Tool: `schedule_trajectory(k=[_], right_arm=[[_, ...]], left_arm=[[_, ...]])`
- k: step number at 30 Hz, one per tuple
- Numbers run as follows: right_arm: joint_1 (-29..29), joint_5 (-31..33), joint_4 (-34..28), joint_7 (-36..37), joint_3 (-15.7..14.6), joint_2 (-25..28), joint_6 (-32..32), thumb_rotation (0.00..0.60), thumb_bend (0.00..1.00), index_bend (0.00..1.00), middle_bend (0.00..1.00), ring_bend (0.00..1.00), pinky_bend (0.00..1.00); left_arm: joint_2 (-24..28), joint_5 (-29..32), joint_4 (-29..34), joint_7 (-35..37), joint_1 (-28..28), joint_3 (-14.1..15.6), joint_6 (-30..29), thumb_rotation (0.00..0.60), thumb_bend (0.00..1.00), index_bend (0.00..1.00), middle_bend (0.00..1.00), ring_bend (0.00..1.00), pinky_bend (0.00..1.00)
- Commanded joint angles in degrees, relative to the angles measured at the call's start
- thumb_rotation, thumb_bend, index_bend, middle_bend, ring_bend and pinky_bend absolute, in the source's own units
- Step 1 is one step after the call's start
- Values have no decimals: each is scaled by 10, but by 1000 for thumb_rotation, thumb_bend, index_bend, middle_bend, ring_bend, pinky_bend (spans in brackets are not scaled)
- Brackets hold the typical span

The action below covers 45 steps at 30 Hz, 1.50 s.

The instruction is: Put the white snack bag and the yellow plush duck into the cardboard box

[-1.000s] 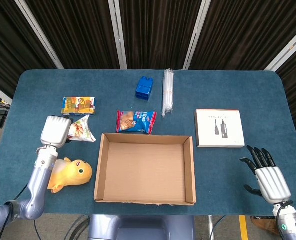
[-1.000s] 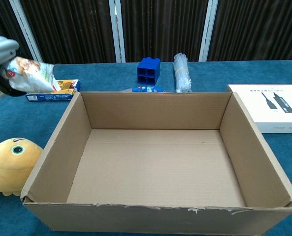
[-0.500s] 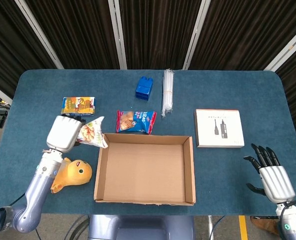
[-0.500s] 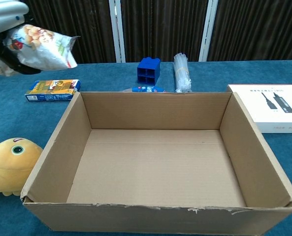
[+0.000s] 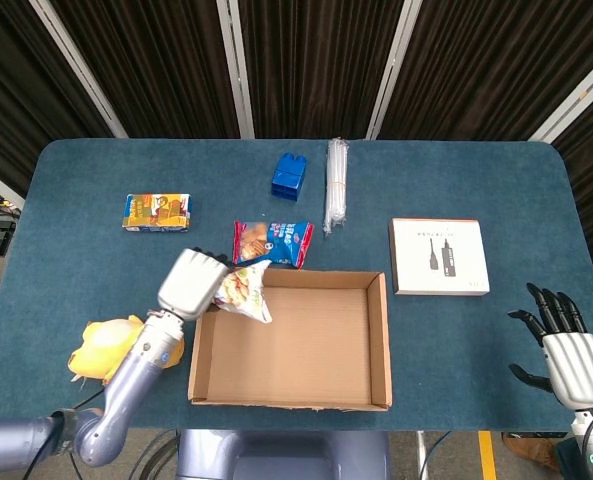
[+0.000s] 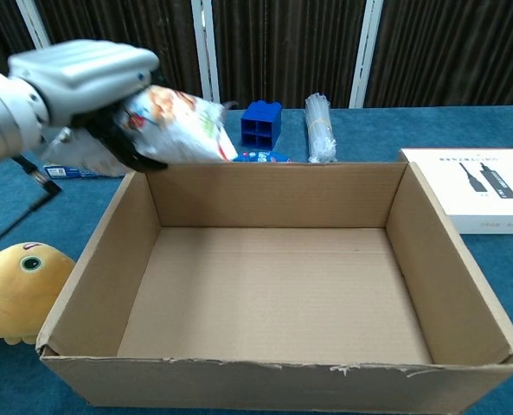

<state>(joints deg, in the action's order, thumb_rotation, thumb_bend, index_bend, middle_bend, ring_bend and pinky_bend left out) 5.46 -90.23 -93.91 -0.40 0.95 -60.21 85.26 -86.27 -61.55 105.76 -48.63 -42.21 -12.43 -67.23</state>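
**A:** Step in hand: dropping the snack in. Nearest first: open brown cardboard box (image 6: 273,285) is bare inside, nothing in it yet. Yellow plush duck (image 6: 14,290) lies on the blue cloth table (image 5: 456,180), just beside the box's left wall. Left hand (image 6: 96,82) grips the crinkly white snack bag (image 6: 178,125), raised over the box's far-left corner.

**B:** Advice?

**A:** My call: carry it further toward the middle of the floor, lower below the rim, then let go. Releasing now risks the bag catching the left wall or tipping out toward the red-and-blue snack packet (image 5: 272,242) behind the box.

**B:** Right hand?

**A:** Right hand (image 5: 571,355) is at the table's near-right edge, fingers spread, holding nothing. Well apart from the box.

**B:** Change since a second ago?

**A:** Left hand was over the table left of the box, by the flat orange carton (image 5: 157,211), bag already in its grip. It has swung right to the box corner. Right hand slid slightly down-right. Duck hasn't moved; the arm now covers more of it in the head view.
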Motion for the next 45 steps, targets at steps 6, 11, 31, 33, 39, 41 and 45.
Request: schedule_trajectory(k=[6, 11, 31, 33, 39, 41, 45], right_arm=[[-5, 4, -3, 7, 3, 6, 8, 600, 0, 285, 10, 0, 0], [-5, 2, -3, 6, 3, 6, 7, 600, 0, 285, 10, 0, 0], [-3, 0, -2, 0, 3, 2, -3, 600, 0, 285, 10, 0, 0], [-3, 0, -3, -1, 3, 2, -4, 600, 0, 285, 10, 0, 0], [-3, -1, -4, -2, 3, 2, -4, 600, 0, 285, 10, 0, 0], [-3, -1, -3, -2, 3, 2, -4, 600, 0, 285, 10, 0, 0], [-3, 0, -3, -1, 3, 2, -6, 600, 0, 285, 10, 0, 0]], left_arm=[[-60, -11, -62, 26, -17, 28, 27, 600, 508, 669, 528, 610, 612], [-97, -61, -136, 50, -17, 44, 12, 600, 150, 342, 216, 288, 469], [-83, -142, -161, 198, -1, 42, -1, 600, 1, 2, 0, 0, 224], [-68, -156, -139, 196, 2, 38, -14, 600, 1, 5, 0, 0, 225], [-37, -171, -99, 181, 4, 27, -29, 600, 0, 10, 0, 0, 226], [-25, -168, -87, 177, 4, 21, -27, 600, 0, 14, 0, 0, 226], [-1, -160, -63, 162, 3, 11, -26, 600, 0, 23, 0, 0, 228]])
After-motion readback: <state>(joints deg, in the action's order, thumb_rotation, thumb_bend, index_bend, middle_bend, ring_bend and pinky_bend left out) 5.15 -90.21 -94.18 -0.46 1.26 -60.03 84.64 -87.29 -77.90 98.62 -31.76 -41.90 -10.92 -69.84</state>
